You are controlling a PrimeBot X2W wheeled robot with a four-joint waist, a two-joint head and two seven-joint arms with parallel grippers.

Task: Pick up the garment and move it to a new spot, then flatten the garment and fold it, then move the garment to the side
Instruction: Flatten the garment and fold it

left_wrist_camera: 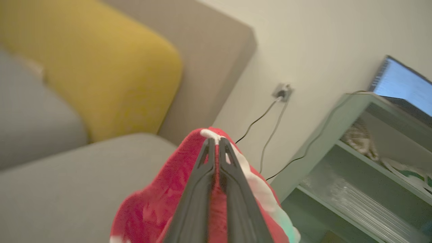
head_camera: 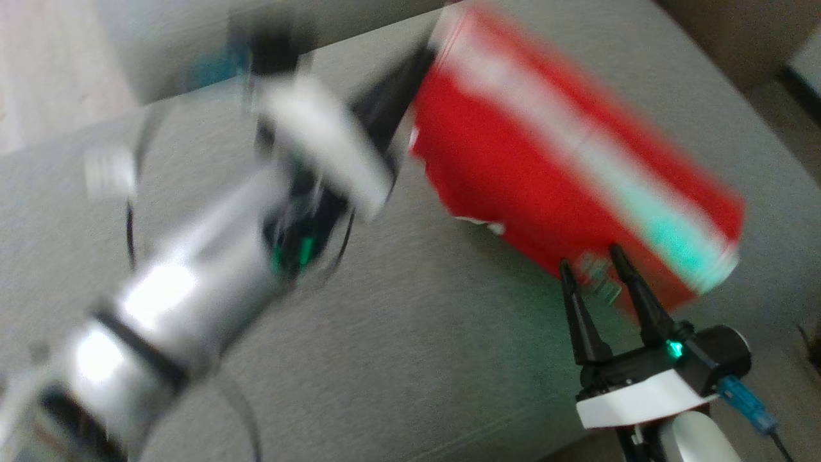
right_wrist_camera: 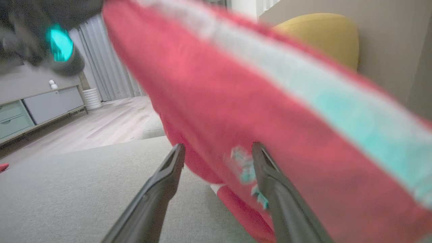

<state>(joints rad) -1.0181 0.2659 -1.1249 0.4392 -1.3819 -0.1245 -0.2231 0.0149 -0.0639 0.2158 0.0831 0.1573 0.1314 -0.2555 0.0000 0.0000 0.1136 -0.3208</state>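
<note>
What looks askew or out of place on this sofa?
The red garment hangs slanted above the grey sofa, pinched at one edge between the fingers of the left gripper. Nothing looks torn or spilled.

One garment (head_camera: 545, 160), two hands (left_wrist_camera: 213, 140) (head_camera: 589, 256), one yellow cushion (left_wrist_camera: 101, 67).

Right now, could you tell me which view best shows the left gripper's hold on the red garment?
The left wrist view: the left gripper is sharp there, fingers shut on the garment at its white edge. The head view blurs that corner; the right wrist view shows mostly its hanging red body.
</note>
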